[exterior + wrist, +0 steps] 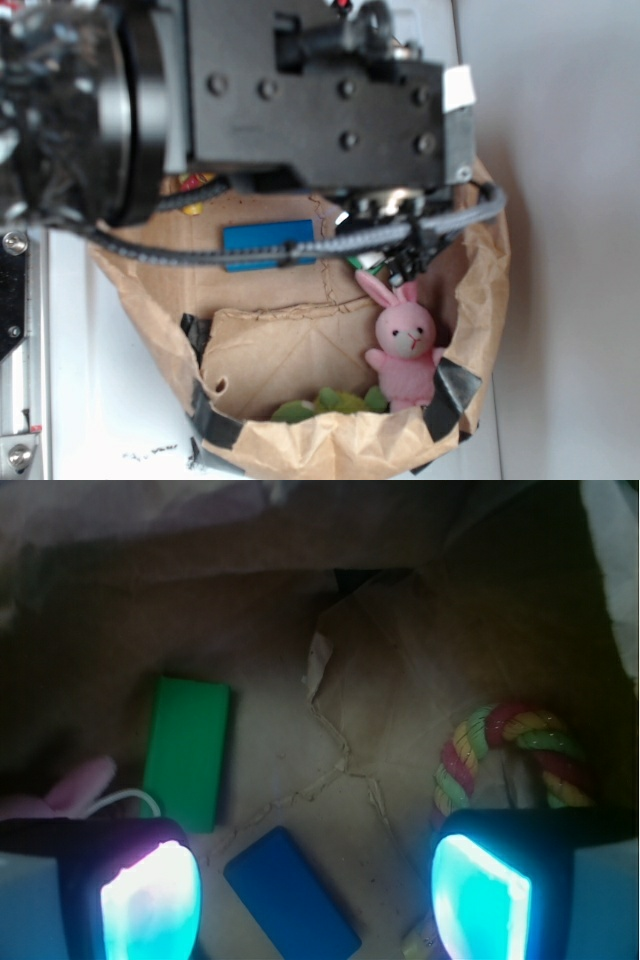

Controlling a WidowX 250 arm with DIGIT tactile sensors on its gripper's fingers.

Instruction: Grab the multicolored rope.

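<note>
Hanging inside the brown paper bag [480, 300], the jaws stand spread wide with nothing between them. The multicolored rope [510, 745] curls at middle right of the wrist view, beside the right finger [480, 900], the blue block [290, 895] lower centre.

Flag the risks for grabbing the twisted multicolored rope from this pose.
1. The twisted red, yellow, green and pink rope lies beyond the right fingertip, not between the open jaws; closing now would likely miss it.
2. The flat blue block sits between the fingers and could get pinched instead.
3. The crumpled brown paper bag wall rises close beside the rope and could snag the gripper.
</note>
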